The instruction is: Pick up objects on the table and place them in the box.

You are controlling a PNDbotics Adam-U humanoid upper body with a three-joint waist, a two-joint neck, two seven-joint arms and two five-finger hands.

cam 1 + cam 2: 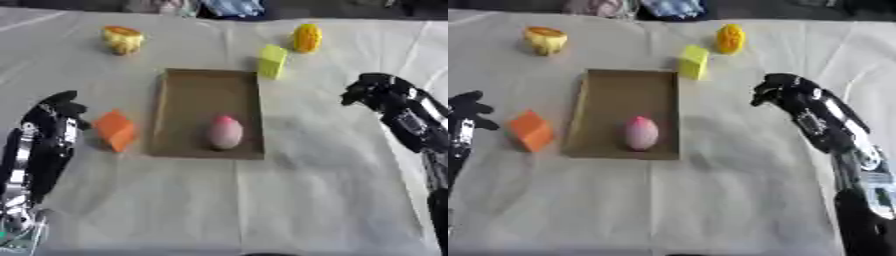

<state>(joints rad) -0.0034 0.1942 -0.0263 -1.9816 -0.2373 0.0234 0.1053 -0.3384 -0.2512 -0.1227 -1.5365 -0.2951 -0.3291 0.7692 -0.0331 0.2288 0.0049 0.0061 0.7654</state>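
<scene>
A shallow brown cardboard box (179, 90) lies in the middle of the table with a pink egg-shaped object (225, 132) inside near its front edge. An orange block (115, 130) sits just left of the box. A yellow-green block (272, 61) stands at the box's far right corner. Farther back lie a yellow corn-like object (307, 38) and a yellow-orange rounded object (122, 39). My left hand (59, 112) hovers left of the orange block, fingers open, holding nothing. My right hand (779, 91) is right of the box, fingers open, nothing in it.
A wrinkled white cloth (262, 200) covers the table. Bits of clothing and other items show along the far edge (227, 7).
</scene>
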